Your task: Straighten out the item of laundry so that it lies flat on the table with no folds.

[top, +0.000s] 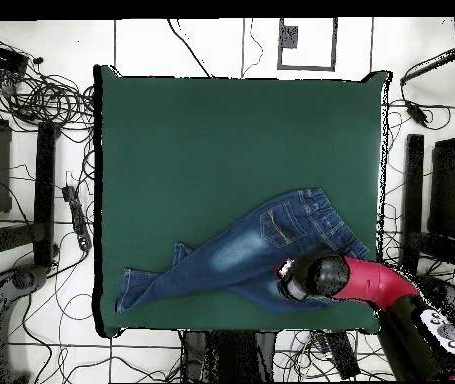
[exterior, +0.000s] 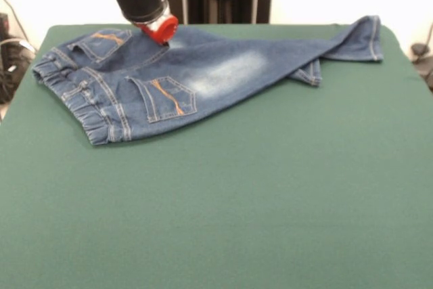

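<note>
One pair of jeans lies along the far edge of the table, waistband towards the far left corner in the front view and legs running to the far right corner, one leg folded under the other. Denim judged soft, limp and light, yet prone to drag on felt; hems or waistband offer the best hold. One gripper presses on the seat; its opening cannot be determined.

Low front and straight-down overhead, sharing the table.
</note>
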Robot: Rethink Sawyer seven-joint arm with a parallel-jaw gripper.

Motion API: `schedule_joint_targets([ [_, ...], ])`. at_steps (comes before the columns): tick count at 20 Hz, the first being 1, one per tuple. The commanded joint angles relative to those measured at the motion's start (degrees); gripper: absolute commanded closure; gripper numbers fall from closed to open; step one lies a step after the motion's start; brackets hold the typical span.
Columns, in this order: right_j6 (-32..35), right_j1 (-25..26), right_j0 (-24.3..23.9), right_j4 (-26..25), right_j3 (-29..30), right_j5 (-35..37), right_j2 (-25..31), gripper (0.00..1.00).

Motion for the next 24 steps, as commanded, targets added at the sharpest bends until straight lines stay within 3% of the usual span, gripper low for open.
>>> schedule_joint_targets([
  [1, -6.26, -4.51, 2.7, 4.84, -2.92, 11.98, 5.63, 0.0],
  [8, -5.84, -7.77, 2.55, 8.4, -1.97, 19.13, 6.42, 0.0],
  [19, -8.07, 0.46, 2.99, -0.87, -7.6, -0.47, 7.41, 0.0],
  [24, -8.45, 3.76, 3.58, -3.61, -11.6, -3.07, 7.13, 0.0],
])
